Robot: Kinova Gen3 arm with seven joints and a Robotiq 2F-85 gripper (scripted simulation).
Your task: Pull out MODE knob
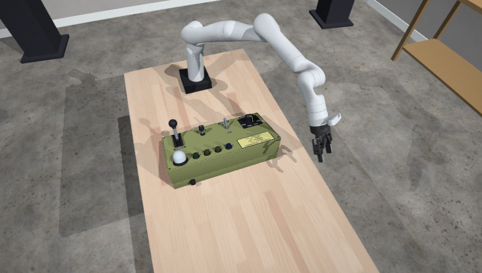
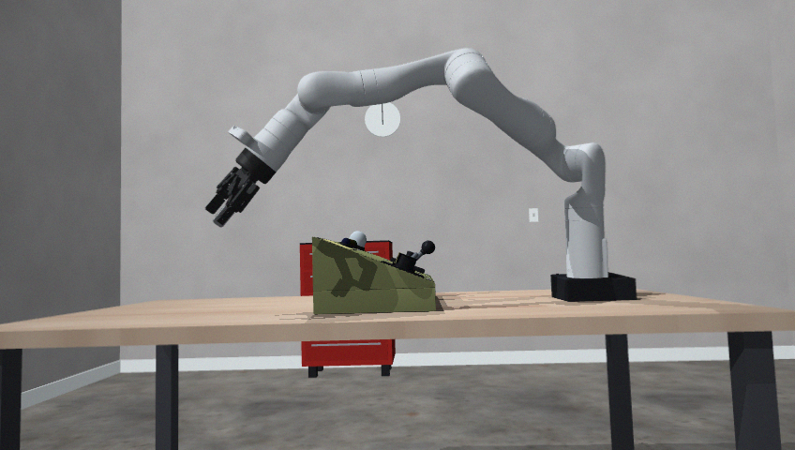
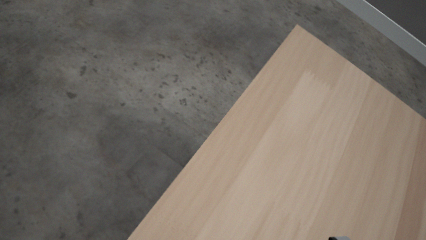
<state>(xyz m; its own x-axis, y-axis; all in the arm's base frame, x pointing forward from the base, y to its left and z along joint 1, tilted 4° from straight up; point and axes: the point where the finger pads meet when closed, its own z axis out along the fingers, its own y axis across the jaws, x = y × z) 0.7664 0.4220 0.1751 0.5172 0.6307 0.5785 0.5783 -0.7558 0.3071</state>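
Note:
The olive-green console (image 1: 219, 148) sits across the middle of the wooden table, and it also shows in the side view (image 2: 370, 278). Its labels are too small to read, so I cannot tell which knob is MODE. A small black knob (image 1: 202, 129) stands on the top panel. Another small black knob (image 1: 192, 182) sticks out of the front face at the lower left. My gripper (image 1: 320, 148) (image 2: 220, 212) is open and empty. It hangs in the air off the table's right edge, well apart from the console, tilted downward. The wrist view shows only table edge and floor.
The top panel also has a black ball lever (image 1: 173, 123), a white dome (image 1: 179, 157), a row of coloured buttons (image 1: 211, 150), a metal toggle (image 1: 225, 123), a black switch block (image 1: 249, 120) and a yellow plate (image 1: 255, 139). The arm's base (image 1: 195, 81) stands behind the console.

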